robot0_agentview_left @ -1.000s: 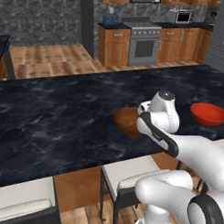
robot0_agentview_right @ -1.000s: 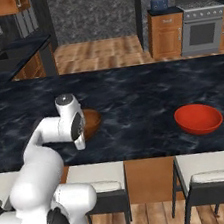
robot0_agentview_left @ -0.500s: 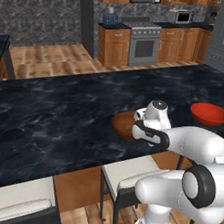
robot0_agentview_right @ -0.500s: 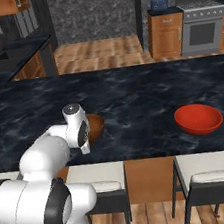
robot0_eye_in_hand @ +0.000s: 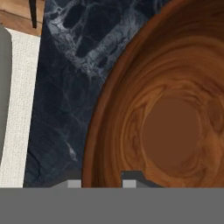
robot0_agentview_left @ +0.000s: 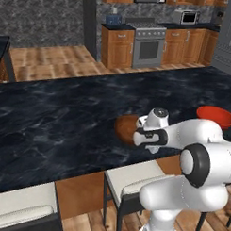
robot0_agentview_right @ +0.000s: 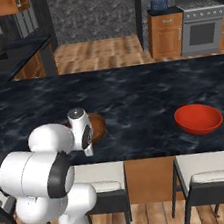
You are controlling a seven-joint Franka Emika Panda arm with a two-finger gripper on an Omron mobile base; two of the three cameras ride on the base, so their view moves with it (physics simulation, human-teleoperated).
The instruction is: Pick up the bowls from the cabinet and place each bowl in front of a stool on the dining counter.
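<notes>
Wooden bowl resting by the near edge of the tabletop

Since a second before, the arm had folded lower and nearer the stools, the brown wooden bowl (robot0_agentview_left: 126, 128) barely moving; the gripper (robot0_eye_in_hand: 103, 183) was clamped on its near rim. Glossy, swirl-grained, with a flat round bottom, it sat just beyond the gripper on the black marble tabletop (robot0_agentview_left: 51, 120); the red bowl (robot0_agentview_right: 198, 118) lay well to the gripper's right.

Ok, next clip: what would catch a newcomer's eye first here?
The white arm folded low over the dining counter, its gripper shut on the near rim of the wooden bowl, which sits by the counter's front edge above a stool. Next, the glossy red bowl, alone on the black marble to the right, in front of another stool.
</notes>
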